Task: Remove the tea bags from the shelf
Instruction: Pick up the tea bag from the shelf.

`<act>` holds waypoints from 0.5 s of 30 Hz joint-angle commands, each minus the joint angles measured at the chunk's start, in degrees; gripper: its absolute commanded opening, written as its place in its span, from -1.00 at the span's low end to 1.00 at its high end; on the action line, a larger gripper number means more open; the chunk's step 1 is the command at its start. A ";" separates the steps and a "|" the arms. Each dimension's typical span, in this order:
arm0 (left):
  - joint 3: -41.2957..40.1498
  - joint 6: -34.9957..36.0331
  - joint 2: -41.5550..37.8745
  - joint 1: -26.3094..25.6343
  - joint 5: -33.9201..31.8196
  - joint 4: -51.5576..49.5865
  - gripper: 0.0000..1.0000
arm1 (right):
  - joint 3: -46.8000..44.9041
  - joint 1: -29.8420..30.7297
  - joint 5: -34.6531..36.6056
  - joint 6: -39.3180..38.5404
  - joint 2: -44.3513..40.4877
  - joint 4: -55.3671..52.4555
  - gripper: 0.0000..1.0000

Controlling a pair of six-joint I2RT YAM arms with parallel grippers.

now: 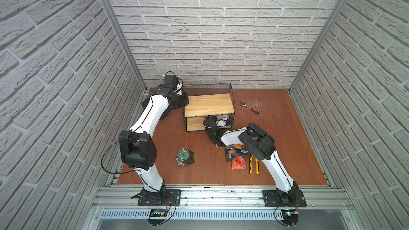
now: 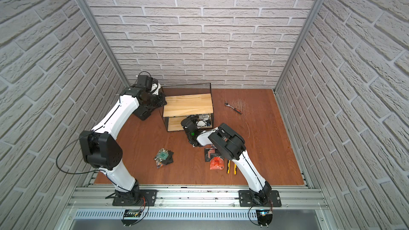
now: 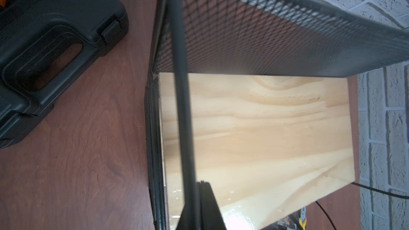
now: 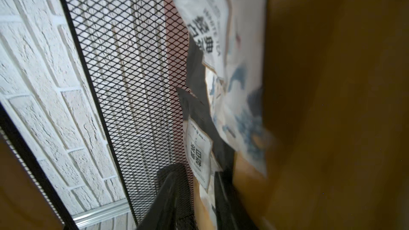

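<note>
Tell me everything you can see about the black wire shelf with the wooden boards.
The two-tier rack of thin black wire with two pale wooden boards stands upright on the brown wooden table, near the back wall. A black mesh panel forms its back. Its upper board is bare. White-labelled foil tea bags lie on the right end of the lower board, where the right gripper reaches in, jaws apart. The shut left gripper sits at its upper left wire; whether it grips it is unclear.

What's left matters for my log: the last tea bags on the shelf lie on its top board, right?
Not the top board, which is bare: the last tea bags on the shelf lie on its lower board, as both top views show.
</note>
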 commanded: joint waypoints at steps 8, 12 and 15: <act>-0.52 1.23 1.54 0.97 -0.43 0.97 -0.86 | -0.44 -0.03 -7.40 5.73 -3.94 -17.76 -0.21; -0.32 1.14 1.60 0.97 -0.37 1.14 -0.86 | -3.44 0.68 -10.13 5.01 -5.92 -17.27 -0.23; -0.11 0.97 1.66 0.97 -0.35 1.19 -0.86 | -5.51 1.14 -12.30 3.60 -7.52 -16.53 -0.24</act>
